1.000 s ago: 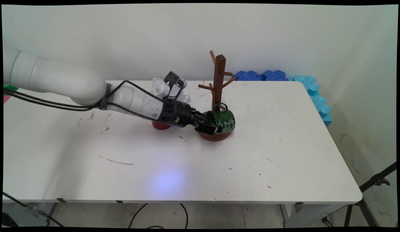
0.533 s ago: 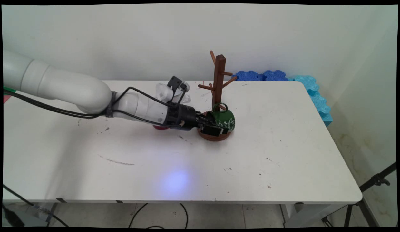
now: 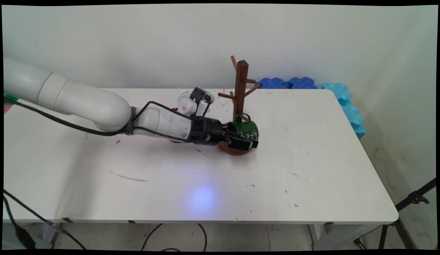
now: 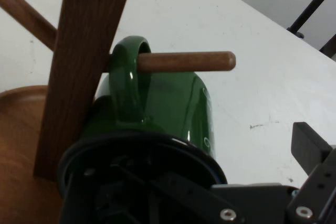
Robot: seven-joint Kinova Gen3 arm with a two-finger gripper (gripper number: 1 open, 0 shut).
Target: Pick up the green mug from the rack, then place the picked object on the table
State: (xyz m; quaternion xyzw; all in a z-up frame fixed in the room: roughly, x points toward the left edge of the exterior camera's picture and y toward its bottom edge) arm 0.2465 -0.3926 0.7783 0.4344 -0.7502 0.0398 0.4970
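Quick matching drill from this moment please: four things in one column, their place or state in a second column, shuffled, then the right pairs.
1. green mug
2. gripper
3. mug tree
4. blue foam pieces

A. beyond the table's far right corner
B. handle threaded on a low peg
C. stands upright on a round wooden base
D. at the mug's rim

Pairs: 1-B, 2-D, 3-C, 4-A

Glossy green mug (image 4: pixel 168 103), perhaps ceramic; smooth matt wooden rack (image 4: pixel 84 51).
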